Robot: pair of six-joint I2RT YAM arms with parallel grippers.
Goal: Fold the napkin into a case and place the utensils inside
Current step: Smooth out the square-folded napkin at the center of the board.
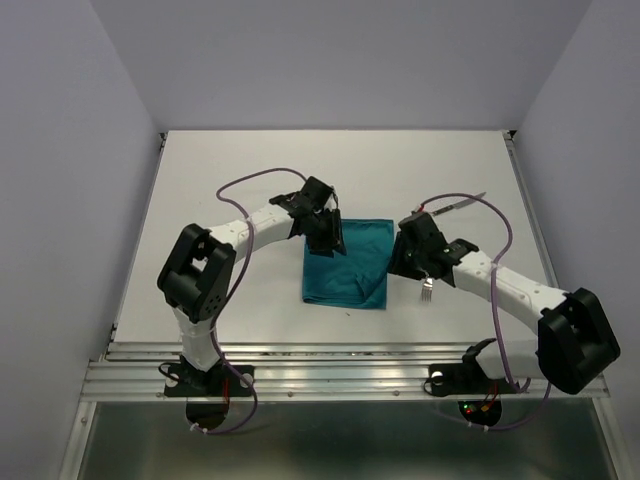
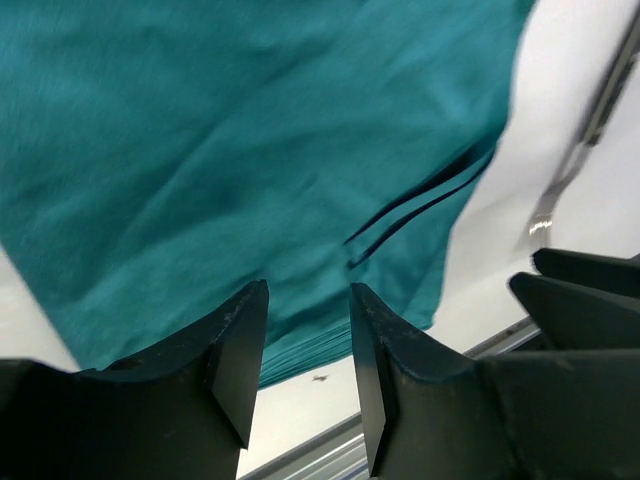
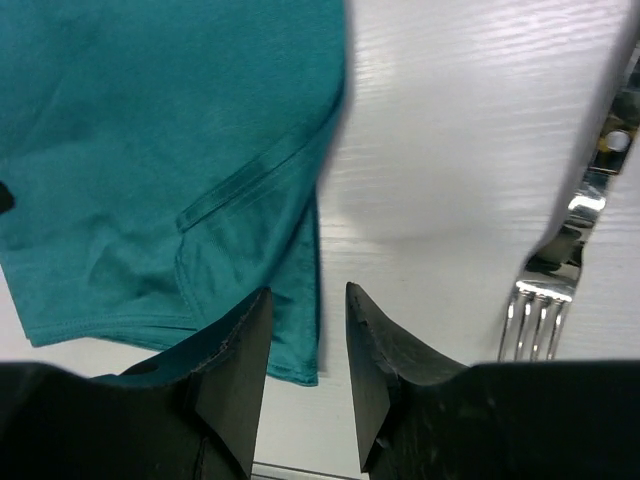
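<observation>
Tabletop (image 1: 220, 170) carries the folded napkin (image 1: 350, 265); my left hand (image 2: 308, 300) and right hand (image 3: 308, 300) hang half-open, empty. I think the right hand could knock the fork (image 1: 428, 290) at four o'clock.

Top view: napkin (image 1: 350, 268) far-left corner hidden under left gripper (image 1: 327, 238). Fork (image 1: 428, 291) shows tines only, handle hidden under right arm (image 1: 500, 280). Knife (image 1: 463, 205) is a thin sliver, too small for detail; can't tell where its end by the arm stops. Left wrist view: napkin cut off top and left; fork blurred, cut by right edge. Right wrist view: napkin cut off top and left; fork handle blurred, runs off right edge.
</observation>
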